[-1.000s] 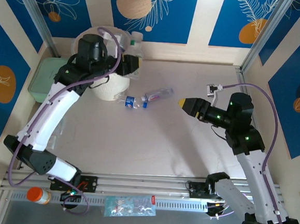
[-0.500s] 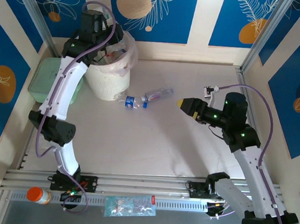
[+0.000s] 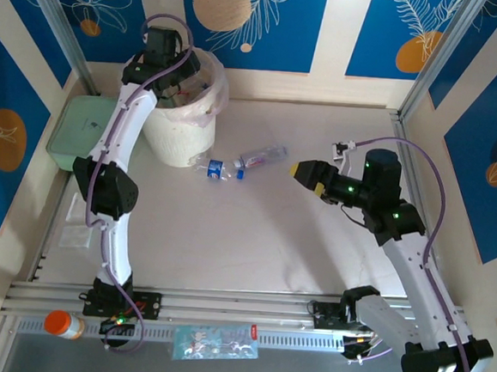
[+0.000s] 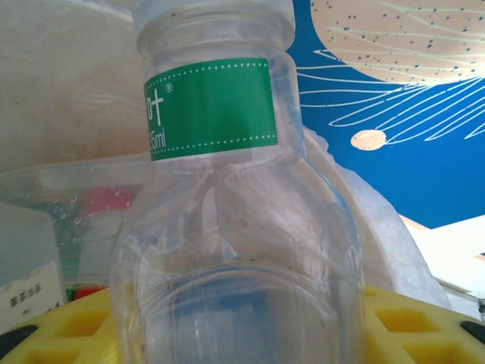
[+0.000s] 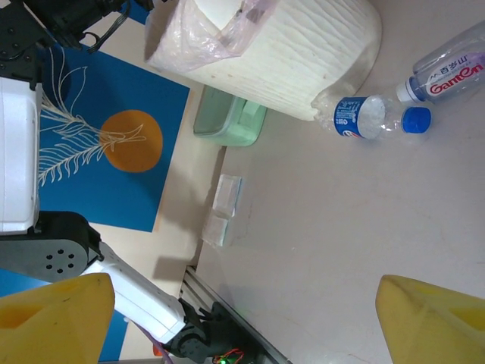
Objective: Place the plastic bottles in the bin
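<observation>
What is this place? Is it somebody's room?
Probably a robot practice booth, not a home: two arms bolted to a metal rail, blue panels walling the table, and bottles beside a bin.

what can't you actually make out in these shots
- Left wrist view: the green-label bottle's cap is cut off by the top edge, and its label print is partly turned away.
- Top view: the bin's contents are covered by the left arm and the liner.
- Right wrist view: the red-label bottle's body is cut off by the right edge.
- Top view: the packet at the near rail is too small to read.
</observation>
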`<control>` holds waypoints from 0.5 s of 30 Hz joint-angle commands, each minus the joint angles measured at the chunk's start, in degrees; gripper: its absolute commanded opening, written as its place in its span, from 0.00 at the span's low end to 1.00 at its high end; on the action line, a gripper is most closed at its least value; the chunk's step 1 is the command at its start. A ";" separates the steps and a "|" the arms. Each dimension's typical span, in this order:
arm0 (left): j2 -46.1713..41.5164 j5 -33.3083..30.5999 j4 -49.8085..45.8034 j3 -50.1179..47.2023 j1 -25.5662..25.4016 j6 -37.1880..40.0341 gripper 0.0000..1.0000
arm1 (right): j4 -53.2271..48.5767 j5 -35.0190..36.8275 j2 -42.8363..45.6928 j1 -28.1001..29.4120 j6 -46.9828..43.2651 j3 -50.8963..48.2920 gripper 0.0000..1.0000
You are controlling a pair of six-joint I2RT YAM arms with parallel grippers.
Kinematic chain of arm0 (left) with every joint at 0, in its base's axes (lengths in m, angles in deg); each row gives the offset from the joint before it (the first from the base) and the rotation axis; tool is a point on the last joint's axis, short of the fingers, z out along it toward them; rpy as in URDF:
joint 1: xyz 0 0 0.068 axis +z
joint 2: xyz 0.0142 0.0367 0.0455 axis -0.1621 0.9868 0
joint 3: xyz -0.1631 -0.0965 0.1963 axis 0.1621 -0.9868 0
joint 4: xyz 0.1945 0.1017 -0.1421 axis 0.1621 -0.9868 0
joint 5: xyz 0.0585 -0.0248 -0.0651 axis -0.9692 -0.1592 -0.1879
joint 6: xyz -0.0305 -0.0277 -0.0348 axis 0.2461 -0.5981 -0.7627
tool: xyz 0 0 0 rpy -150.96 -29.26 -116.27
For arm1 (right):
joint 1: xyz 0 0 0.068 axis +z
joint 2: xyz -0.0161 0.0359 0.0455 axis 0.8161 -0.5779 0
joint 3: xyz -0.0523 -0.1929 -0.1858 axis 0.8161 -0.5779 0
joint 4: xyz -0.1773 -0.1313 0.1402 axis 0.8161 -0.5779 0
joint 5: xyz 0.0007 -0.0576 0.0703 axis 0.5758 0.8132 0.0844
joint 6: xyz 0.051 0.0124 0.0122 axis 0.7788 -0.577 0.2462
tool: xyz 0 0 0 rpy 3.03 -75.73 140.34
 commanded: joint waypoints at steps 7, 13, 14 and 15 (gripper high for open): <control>-2.73 1.67 2.86 -5.07 -0.98 0.04 0.74 | 0.74 1.47 -2.18 0.24 -1.92 -1.07 0.90; -5.55 1.30 4.02 -5.41 -0.97 2.74 0.92 | 0.56 1.56 -2.49 0.15 -2.48 -1.10 0.90; -5.98 1.55 4.33 -5.46 -1.03 3.05 0.94 | 0.65 1.54 -2.37 0.16 -2.45 -1.22 0.90; -6.47 2.03 4.81 -5.42 -0.97 3.49 0.95 | 0.66 1.49 -2.27 0.15 -2.51 -1.38 0.90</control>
